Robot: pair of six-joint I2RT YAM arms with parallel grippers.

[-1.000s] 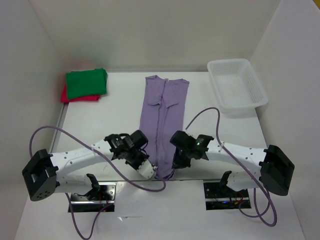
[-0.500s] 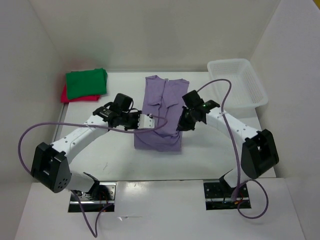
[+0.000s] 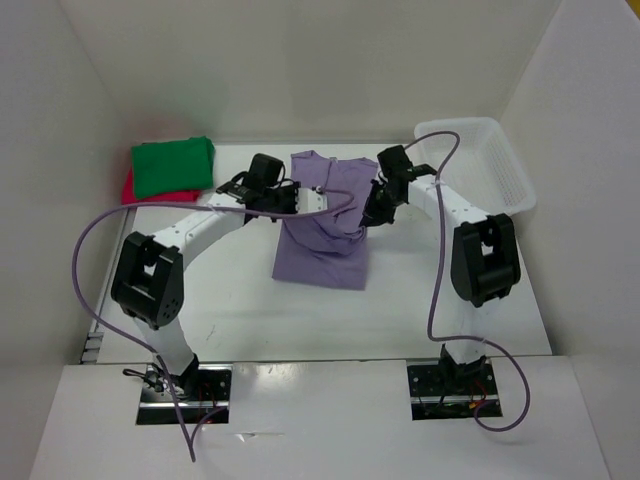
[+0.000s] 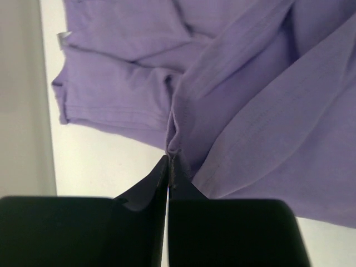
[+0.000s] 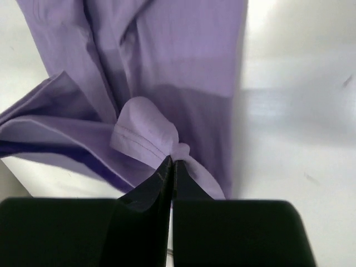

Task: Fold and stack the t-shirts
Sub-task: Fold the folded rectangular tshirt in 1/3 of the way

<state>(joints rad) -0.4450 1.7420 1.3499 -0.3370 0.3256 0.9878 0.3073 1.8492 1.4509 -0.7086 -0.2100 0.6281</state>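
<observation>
Lavender t-shirt, mid-table, half doubled: corners were pinched by left gripper and right gripper, both clamped. Corners were judged best lowered level onto the collar end before release.

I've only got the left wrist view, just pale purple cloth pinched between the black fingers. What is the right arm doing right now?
Observer: The right gripper is shut on the same pale lavender cloth t-shirt, pinching a hemmed fold.
Operator: Where are the other shirts?
Observer: A folded green cloth t-shirt lies on top of a bright red cloth t-shirt at the far left corner of the table.
Operator: Anything on the right side?
Observer: A white plastic basket sits at the far right corner, apart from the lavender shirt.
</observation>
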